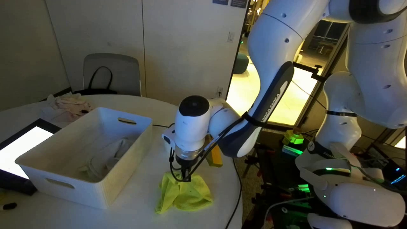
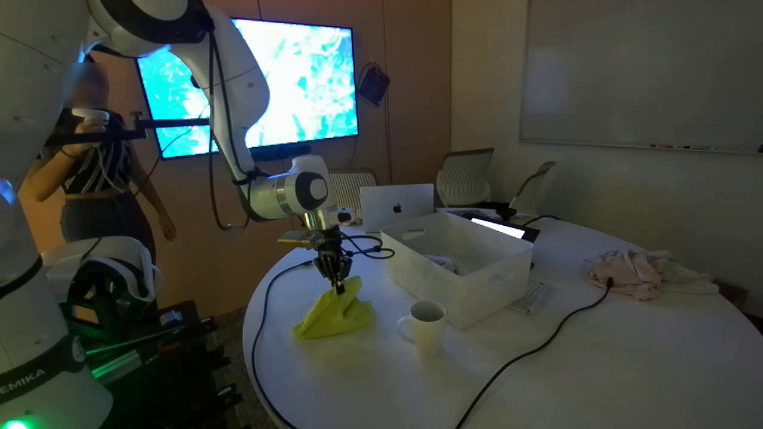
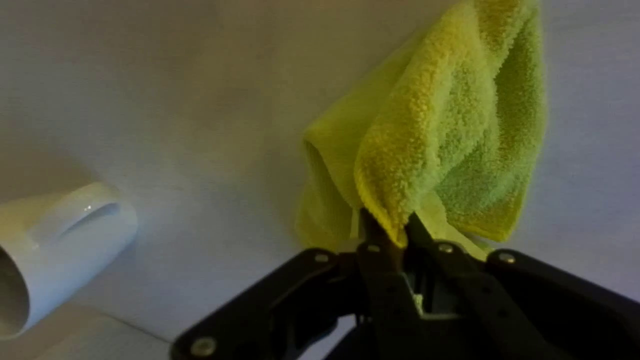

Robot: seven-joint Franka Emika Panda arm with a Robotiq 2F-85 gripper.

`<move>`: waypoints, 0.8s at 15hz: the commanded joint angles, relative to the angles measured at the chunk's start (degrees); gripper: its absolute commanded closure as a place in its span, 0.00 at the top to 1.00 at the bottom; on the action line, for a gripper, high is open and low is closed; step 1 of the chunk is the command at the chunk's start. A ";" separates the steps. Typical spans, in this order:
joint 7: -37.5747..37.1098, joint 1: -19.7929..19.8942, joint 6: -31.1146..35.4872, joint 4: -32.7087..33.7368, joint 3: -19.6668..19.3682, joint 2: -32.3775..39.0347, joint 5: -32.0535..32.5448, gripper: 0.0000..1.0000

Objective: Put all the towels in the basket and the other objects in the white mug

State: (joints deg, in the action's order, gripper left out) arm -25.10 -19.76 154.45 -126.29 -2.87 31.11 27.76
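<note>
1. Black pincer [image 3: 391, 225] clamps a fold of fuzzy yellow towel [image 2: 335, 319], on or just above the white worktop [image 2: 596, 369].
2. Pinched shallowly, it might slip.
3. Carried low, it could topple the glossy white mug [image 2: 431, 332].

A crumpled yellow towel [image 2: 335, 314] peaks upward near the upright white mug [image 2: 430, 333] and basket [image 2: 486, 295].

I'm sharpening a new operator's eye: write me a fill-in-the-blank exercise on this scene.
1. The jaws are ____ (shut on/clear of) the yellow towel.
2. The white mug stands upright, ____ (inside/outside) the basket.
3. The laptop shows an ____-shaped logo.
4. The wall screen is ____ (lit/dark).

Missing words: shut on; outside; apple; lit.
</note>
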 commanded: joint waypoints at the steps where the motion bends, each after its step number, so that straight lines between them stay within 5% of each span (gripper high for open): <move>1: -3.80 -2.48 2.25 -2.24 -4.20 -0.44 -0.52 0.47; 4: -8.80 -4.13 2.99 -4.95 -8.20 -1.41 0.09 0.25; 8: -12.92 -4.22 4.48 -8.01 -11.14 -1.62 -0.57 0.19; 12: -13.44 -4.65 5.88 -8.00 -11.45 -0.03 -0.63 0.32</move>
State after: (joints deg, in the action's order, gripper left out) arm -37.59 -23.02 158.35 -133.28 -13.70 31.34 27.75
